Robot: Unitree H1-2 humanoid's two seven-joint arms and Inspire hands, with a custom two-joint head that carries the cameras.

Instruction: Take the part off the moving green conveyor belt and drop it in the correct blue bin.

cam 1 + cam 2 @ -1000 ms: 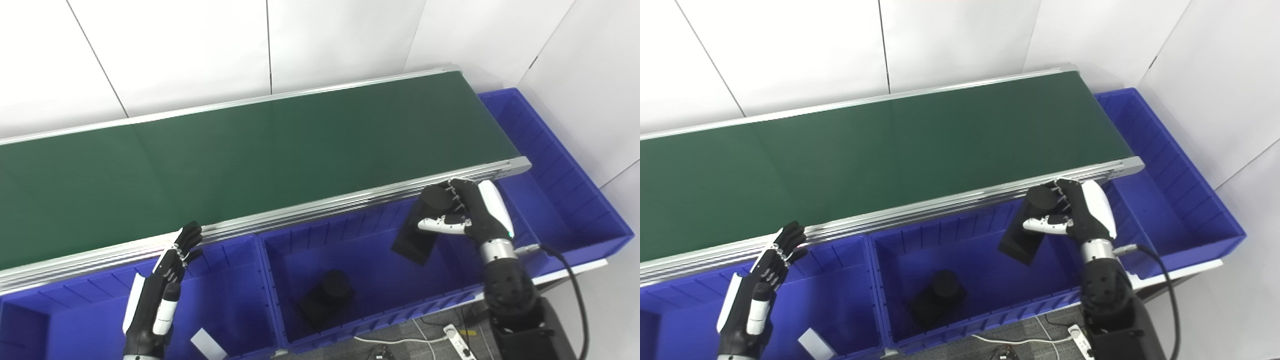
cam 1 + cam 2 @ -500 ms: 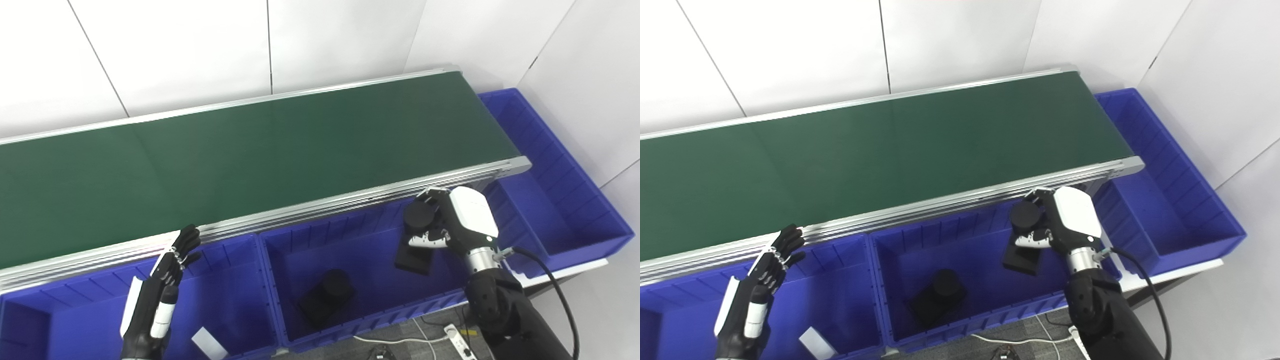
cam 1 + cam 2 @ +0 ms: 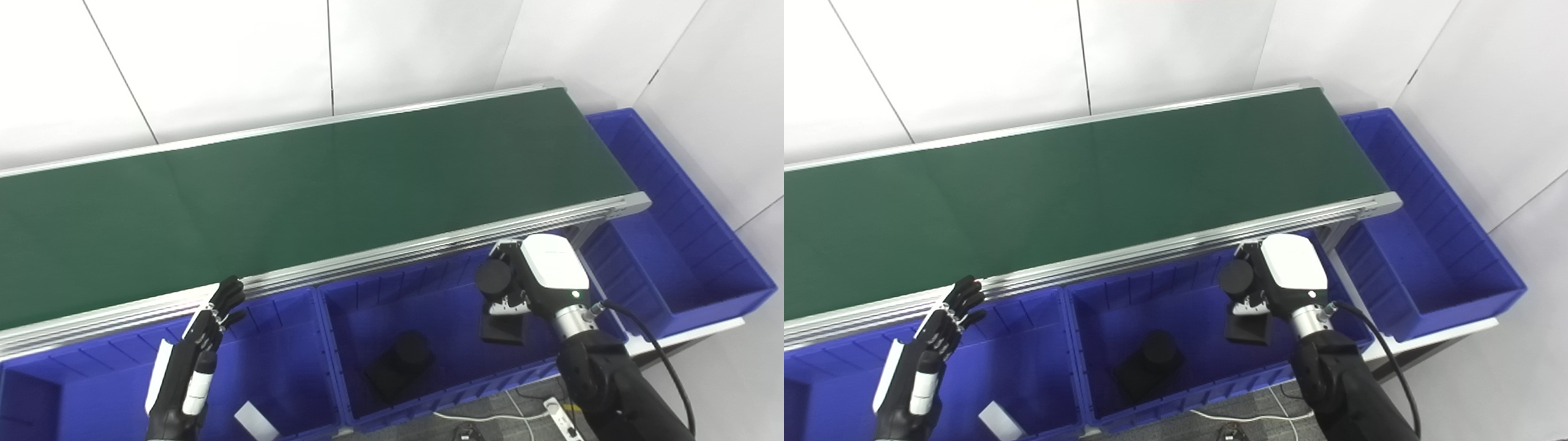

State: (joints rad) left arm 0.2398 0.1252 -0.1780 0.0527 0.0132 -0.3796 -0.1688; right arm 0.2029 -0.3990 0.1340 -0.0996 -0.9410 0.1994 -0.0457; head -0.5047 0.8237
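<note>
Part (image 3: pixel 503 306) in right hand (image 3: pixel 539 278) above middle bin (image 3: pixel 343 349), possibly clear of second part (image 3: pixel 401 364).

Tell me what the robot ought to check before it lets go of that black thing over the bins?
1. Right hand has a firm hold on the black part: ok.
2. Part is over the middle blue bin, inside its walls: ok.
3. Bin already holds a similar black part, so it looks like the matching one: ok.
4. Landing spot below is bare floor, beside the other part: ok.
5. Left hand is open and away, over the left bin: ok.
6. Green conveyor belt shows no further part waiting: ok.
</note>
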